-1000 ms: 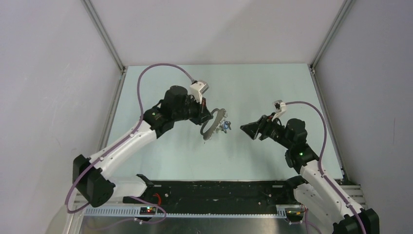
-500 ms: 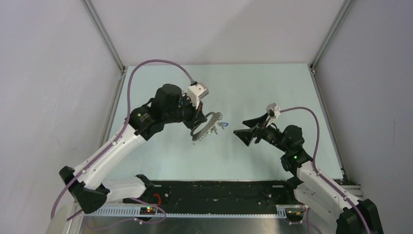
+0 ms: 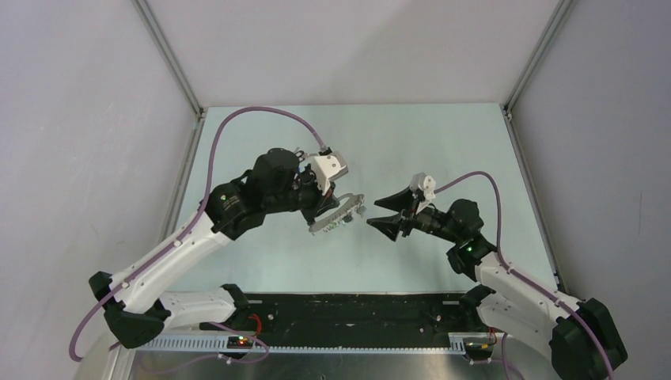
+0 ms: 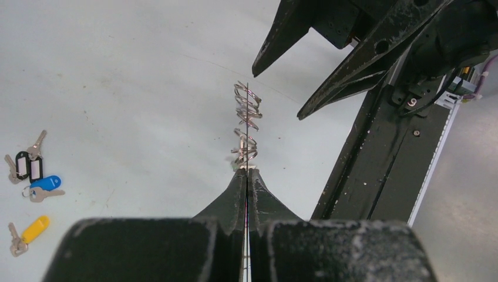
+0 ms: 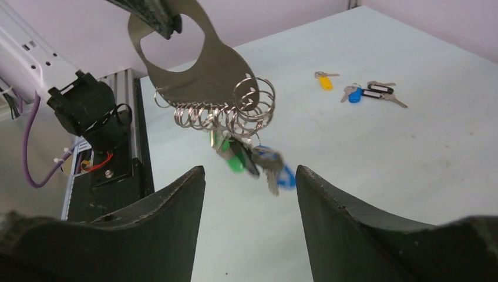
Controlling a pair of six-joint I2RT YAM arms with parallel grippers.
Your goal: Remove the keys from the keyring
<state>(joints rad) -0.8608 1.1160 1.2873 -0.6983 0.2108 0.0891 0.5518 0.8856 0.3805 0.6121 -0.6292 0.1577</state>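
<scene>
**Hanging keys straight ahead of the open right end effector**

Lying on the bench (image 4: 147,70), at the far left of the left wrist view: the loose keys (image 4: 32,176), a small group with black and blue heads and one yellow-headed key just near it.

Next, clenched tight in the left end effector (image 3: 323,204): the keyring (image 3: 339,214), lifted in the air above the bench and well apart from the loose keys. Appears in the right wrist view as a flat pale metal plate with an oval hole, gripped at its upper end, long axis slanting down and toward the right arm. Carries along its lower edge a row of small split rings (image 5: 223,114), with the hanging keys (image 5: 252,158) (green, blue and dark heads) dangling in a bunch below.

Further right, facing the plate: the right end effector (image 3: 372,214), released, jaws spread wide, grasping nothing. Points leftward at the ring row, near it but apart, with no contact to see.

Judged as the deciding relation: the hanging keys directly in front of the spread fingers, in line with the gap between them. Nearer for the pull: clearly the right arm, the left being occupied as holder. Probably calls for a short advance leftward and a closing on one key head, not on the whole bunch. Not possible to tell from here which ring bears which key.
</scene>
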